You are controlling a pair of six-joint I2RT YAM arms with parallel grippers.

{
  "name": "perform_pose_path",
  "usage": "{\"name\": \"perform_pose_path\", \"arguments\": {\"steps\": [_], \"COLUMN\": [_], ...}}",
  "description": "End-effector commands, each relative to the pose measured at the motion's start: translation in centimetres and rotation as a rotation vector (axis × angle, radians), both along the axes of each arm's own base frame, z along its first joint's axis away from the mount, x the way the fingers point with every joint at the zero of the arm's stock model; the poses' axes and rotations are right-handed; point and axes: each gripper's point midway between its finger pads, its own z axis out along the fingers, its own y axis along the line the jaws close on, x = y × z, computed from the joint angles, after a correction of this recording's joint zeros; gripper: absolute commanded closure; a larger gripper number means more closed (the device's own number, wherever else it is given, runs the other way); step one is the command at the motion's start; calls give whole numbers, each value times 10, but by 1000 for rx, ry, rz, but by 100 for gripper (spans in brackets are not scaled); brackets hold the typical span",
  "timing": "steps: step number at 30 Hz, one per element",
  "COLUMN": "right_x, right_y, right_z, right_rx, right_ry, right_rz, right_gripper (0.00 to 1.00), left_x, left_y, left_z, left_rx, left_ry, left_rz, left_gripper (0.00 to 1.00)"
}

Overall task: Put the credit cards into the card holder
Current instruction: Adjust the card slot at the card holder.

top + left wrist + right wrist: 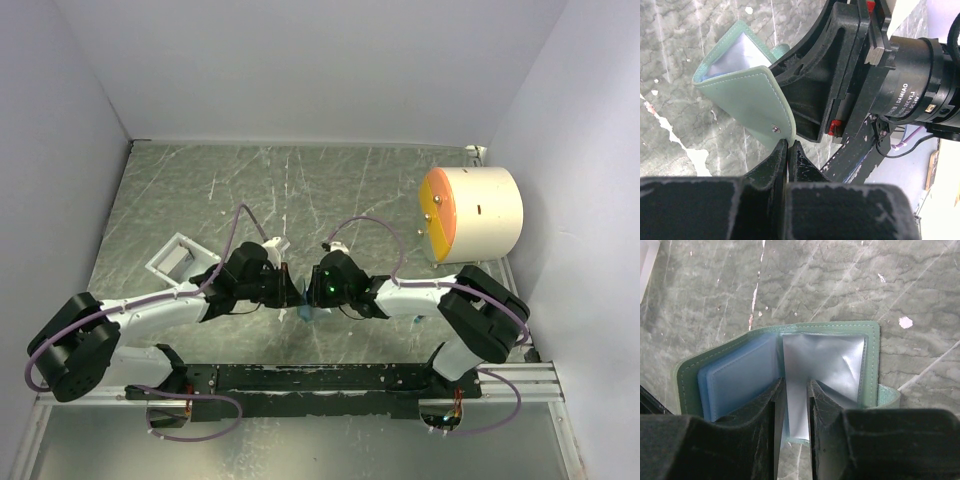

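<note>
The card holder point(830, 365) hangs open between my two grippers at the table's centre, sage-green outside, with light blue pockets and a clear silvery pocket inside. It shows only as a blue sliver in the top view point(305, 303). My left gripper point(789, 145) is shut on the edge of its green flap point(747, 102), just below the snap stud. My right gripper point(796, 390) is right over the inside of the holder, its jaws a narrow gap apart with the clear pocket showing between them. Nothing shows held in it. No credit cards are in view.
A shallow white tray point(178, 260) with something grey in it sits behind the left arm; its corner shows in the right wrist view point(647, 265). A white drum point(472, 213) with an orange-yellow face lies at the right. White walls enclose the scratched table.
</note>
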Motion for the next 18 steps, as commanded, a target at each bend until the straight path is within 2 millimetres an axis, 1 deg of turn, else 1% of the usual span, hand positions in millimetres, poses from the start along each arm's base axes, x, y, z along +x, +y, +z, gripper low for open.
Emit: {"name": "perform_pose_path", "arguments": {"steps": [1, 8, 13, 18], "right_x": [-19, -19, -19, -20], "right_y": [-19, -18, -19, -20], "right_z": [-21, -20, -20, -22], "right_rx": [-75, -75, -74, -77], "right_ry": [68, 68, 70, 75], "right_rz": [6, 7, 6, 1], "right_gripper": [75, 75, 76, 76], "left_x": [-3, -3, -4, -4], "left_y": [-12, -9, -8, -8], "left_z": [17, 15, 12, 10], "left_rx": [-88, -86, -84, -80], "left_ry": [-35, -45, -46, -48], "left_rz": [-45, -37, -36, -39], "left_gripper": [92, 89, 83, 81]}}
